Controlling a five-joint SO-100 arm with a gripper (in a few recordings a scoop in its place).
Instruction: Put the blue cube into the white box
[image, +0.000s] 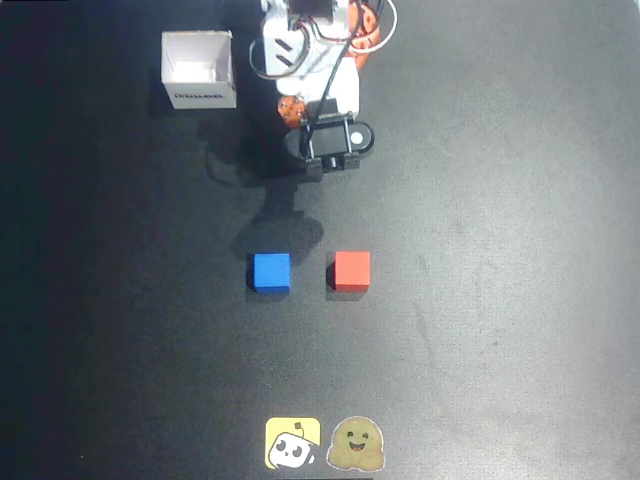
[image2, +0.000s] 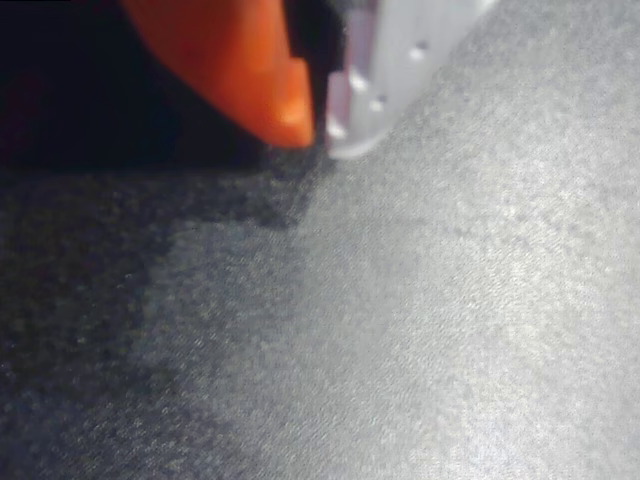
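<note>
In the overhead view the blue cube (image: 271, 271) rests on the black mat near the middle, with the red cube (image: 351, 270) a short way to its right. The white box (image: 199, 68) stands open at the back left, dark lettering on its front wall. The arm is folded at the back centre, and my gripper (image: 292, 110) is tucked under it, to the right of the box and well behind the cubes. In the wrist view the gripper (image2: 322, 135) has its orange finger (image2: 250, 70) and white finger (image2: 400, 60) meeting at the tips, shut on nothing, just above bare mat.
Two stickers lie at the mat's front edge, a yellow one (image: 293, 443) and a smiling brown one (image: 357, 445). The black mat (image: 500, 250) stretches wide to the right and left of the cubes.
</note>
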